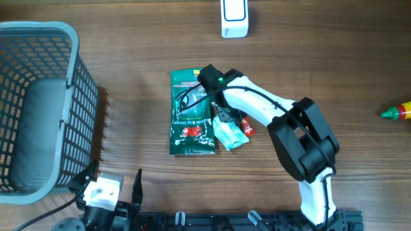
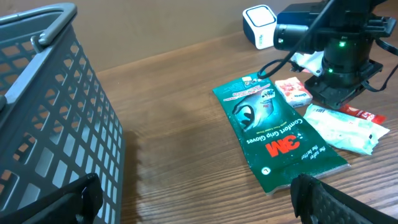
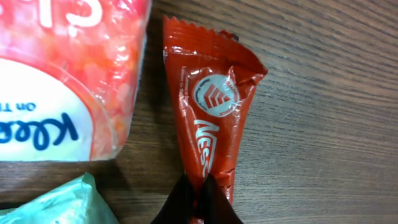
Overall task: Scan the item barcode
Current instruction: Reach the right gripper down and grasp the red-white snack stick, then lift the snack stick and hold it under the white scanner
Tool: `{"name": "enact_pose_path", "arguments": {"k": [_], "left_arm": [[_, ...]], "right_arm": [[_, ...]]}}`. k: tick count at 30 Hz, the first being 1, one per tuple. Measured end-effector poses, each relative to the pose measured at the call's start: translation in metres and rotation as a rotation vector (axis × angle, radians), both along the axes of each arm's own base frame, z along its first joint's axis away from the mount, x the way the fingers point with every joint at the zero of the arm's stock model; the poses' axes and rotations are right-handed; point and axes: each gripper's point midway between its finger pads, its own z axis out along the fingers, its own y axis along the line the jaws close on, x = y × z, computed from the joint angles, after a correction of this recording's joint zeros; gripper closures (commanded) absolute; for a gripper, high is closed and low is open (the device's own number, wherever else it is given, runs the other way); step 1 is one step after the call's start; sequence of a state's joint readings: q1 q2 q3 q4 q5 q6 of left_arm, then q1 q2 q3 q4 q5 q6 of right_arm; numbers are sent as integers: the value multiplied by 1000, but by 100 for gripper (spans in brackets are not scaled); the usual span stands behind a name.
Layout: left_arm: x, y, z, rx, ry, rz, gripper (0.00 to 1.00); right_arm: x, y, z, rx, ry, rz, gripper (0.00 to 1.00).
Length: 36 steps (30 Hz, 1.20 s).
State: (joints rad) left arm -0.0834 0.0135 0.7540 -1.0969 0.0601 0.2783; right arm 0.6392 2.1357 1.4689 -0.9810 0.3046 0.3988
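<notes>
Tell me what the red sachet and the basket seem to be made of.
The red sachet looks like thin glossy plastic or foil film: it shines, creases and has a serrated end. The basket looks like matte grey moulded plastic, with grid walls.

Wooden tabletop point(image 1: 128, 51). Left: a grey mesh basket point(image 1: 38, 27), upright, open at the top. Centre: a green glove packet point(image 1: 189, 138), lying flat, print upward. Just right of its near end lies a pale teal packet point(image 1: 229, 136). By its far right side sits a pink-and-white tissue pack point(image 2: 293, 91). Right edge: a red-and-yellow bottle point(image 1: 401, 112) with a green cap, partly cut off, well apart from the packets.
</notes>
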Motion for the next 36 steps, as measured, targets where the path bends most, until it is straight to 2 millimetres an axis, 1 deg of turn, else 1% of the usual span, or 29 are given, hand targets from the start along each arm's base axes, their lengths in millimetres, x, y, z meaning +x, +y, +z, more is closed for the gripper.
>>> {"name": "enact_pose_path", "arguments": {"k": [5, 7, 9, 10, 11, 12, 14, 19, 22, 26, 29, 31, 33, 36], "left_arm": [[0, 0, 0, 0, 0, 0, 0], [0, 0, 0, 0, 0, 0, 0], [0, 0, 0, 0, 0, 0, 0], [0, 0, 0, 0, 0, 0, 0], [0, 0, 0, 0, 0, 0, 0], [0, 0, 0, 0, 0, 0, 0], [0, 0, 0, 0, 0, 0, 0], [0, 0, 0, 0, 0, 1, 0], [0, 1, 0, 1, 0, 3, 0], [0, 1, 0, 1, 0, 3, 0], [0, 1, -1, 1, 2, 3, 0], [0, 1, -1, 1, 3, 3, 0], [0, 1, -1, 1, 3, 3, 0], [0, 1, -1, 1, 3, 3, 0]], "right_arm": [[0, 2, 1, 27, 25, 20, 95], [-5, 7, 4, 121, 112, 19, 95], [-16, 17, 7, 254, 219, 36, 96], [-24, 21, 12, 356, 294, 50, 95], [-28, 23, 19, 435, 339, 60, 96], [-30, 23, 29, 536, 379, 68, 95], [-27, 23, 49, 698, 403, 84, 96], [-19, 17, 105, 1167, 406, 139, 95], [-23, 25, 125, 1345, 396, 177, 95], [-38, 41, 149, 1495, 444, 181, 96], [-49, 50, 174, 1605, 514, 97, 96], [-51, 54, 187, 1660, 544, 34, 95], [-50, 55, 193, 1692, 542, 18, 95], [-48, 56, 197, 1717, 532, 13, 95]]}}
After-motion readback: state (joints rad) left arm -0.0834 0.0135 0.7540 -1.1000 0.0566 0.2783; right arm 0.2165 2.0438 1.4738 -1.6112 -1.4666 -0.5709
